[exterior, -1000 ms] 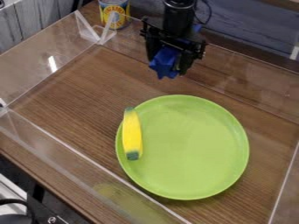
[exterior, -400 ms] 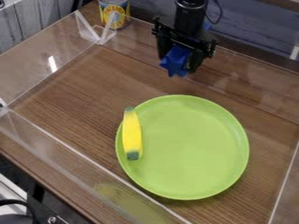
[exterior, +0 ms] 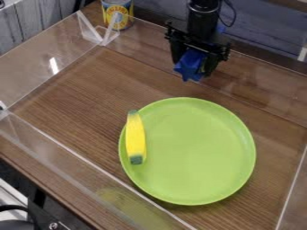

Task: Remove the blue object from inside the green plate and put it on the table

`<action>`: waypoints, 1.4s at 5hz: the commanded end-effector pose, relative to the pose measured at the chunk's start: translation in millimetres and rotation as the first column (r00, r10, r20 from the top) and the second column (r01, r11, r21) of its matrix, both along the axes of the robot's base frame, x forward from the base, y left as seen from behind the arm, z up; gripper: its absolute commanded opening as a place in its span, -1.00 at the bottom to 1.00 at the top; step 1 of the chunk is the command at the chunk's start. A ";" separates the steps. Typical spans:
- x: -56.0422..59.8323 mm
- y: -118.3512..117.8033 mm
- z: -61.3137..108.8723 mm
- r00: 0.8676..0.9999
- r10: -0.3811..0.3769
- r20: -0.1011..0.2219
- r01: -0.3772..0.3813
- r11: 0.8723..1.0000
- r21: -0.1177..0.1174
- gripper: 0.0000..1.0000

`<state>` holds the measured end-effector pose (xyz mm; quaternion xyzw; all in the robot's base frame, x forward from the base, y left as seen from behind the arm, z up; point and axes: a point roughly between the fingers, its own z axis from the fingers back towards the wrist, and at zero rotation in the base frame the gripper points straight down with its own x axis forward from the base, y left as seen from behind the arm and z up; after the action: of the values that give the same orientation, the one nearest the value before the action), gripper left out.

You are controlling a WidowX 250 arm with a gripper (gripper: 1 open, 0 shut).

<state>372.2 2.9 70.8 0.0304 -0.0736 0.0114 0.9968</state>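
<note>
The dark-blue object [exterior: 192,66] sits between the black fingers of my gripper [exterior: 197,65], which points straight down and is shut on it. Both are over the brown wood table [exterior: 84,99], just beyond the far edge of the lime-green plate [exterior: 204,157]. I cannot tell whether the block touches the tabletop. A yellow banana [exterior: 135,138] rests across the plate's left rim.
Clear acrylic walls [exterior: 48,63] run around the tabletop. A yellow container [exterior: 115,13] stands behind the far wall at the back left. Bare wood lies to the left of the plate and between the plate and the far wall.
My gripper has carried the blue object to the right and a little nearer to the plate. The plate and the banana have not moved.
</note>
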 end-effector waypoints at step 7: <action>-1.0 -24.7 0.9 0.998 -0.021 0.063 0.031 0.987 -0.157 -1.00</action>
<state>367.3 -22.5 56.7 -0.0489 -0.0819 0.0099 0.9954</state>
